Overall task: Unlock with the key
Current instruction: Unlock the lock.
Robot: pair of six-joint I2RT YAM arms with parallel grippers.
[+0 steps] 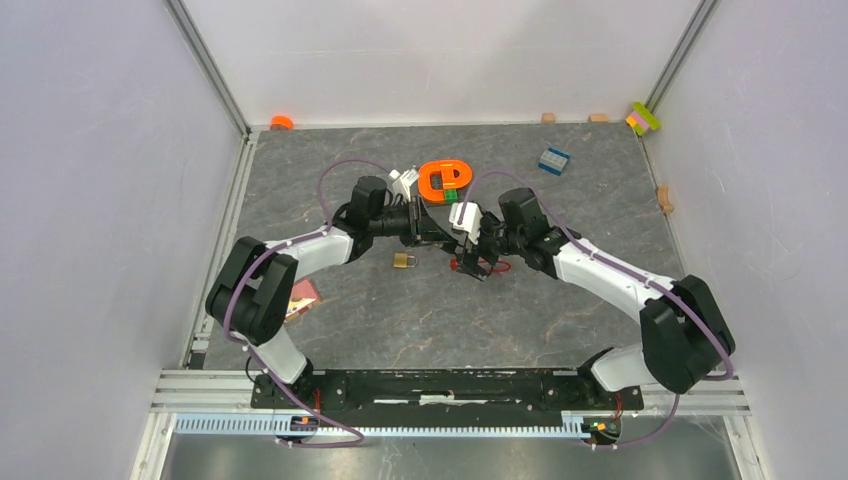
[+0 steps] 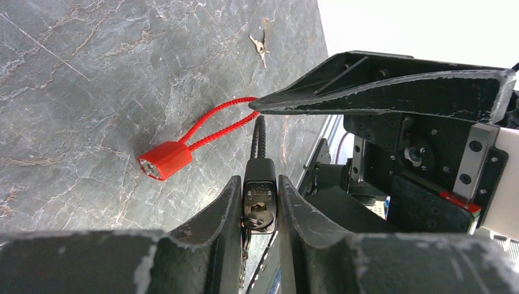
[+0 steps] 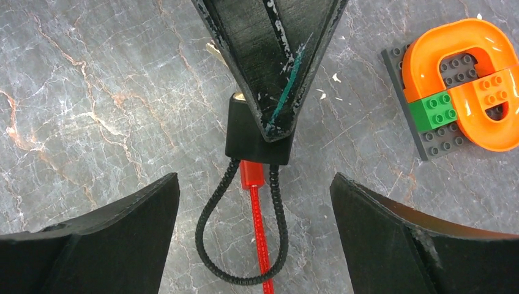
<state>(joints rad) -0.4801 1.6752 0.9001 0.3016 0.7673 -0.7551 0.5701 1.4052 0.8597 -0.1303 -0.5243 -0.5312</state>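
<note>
- Step in hand, as I judge it: the black cable lock (image 3: 245,131) is presented in the air for the right gripper to take; the left gripper (image 2: 261,184) has its fingers closed tight on the lock's body, one on each flank
- The right gripper (image 3: 254,177) hangs just in front of the lock with its fingers spread wide and the lock's cable loop between them; it touches neither body nor cable
- The lock's cable loop (image 3: 205,245) hangs below the body with both ends seated in it, so the lock looks fastened
- A key (image 2: 257,220) appears to sit in the face of the lock, between the left fingers; how deep it sits I cannot tell
- Next move, by my reckoning: the right gripper must close on the black lock and take it over, then the left lets go; the room there is tight
- A red cable lock (image 2: 165,159) lies on the table (image 2: 73,92) beneath the black lock; a brass padlock (image 1: 404,260) lies near it; loose keys (image 2: 260,46) lie well apart from it
- No true container shows; beyond the black lock a grey plate (image 3: 436,147) carries an orange oval piece (image 3: 483,37) and a green brick (image 3: 434,113)
</note>
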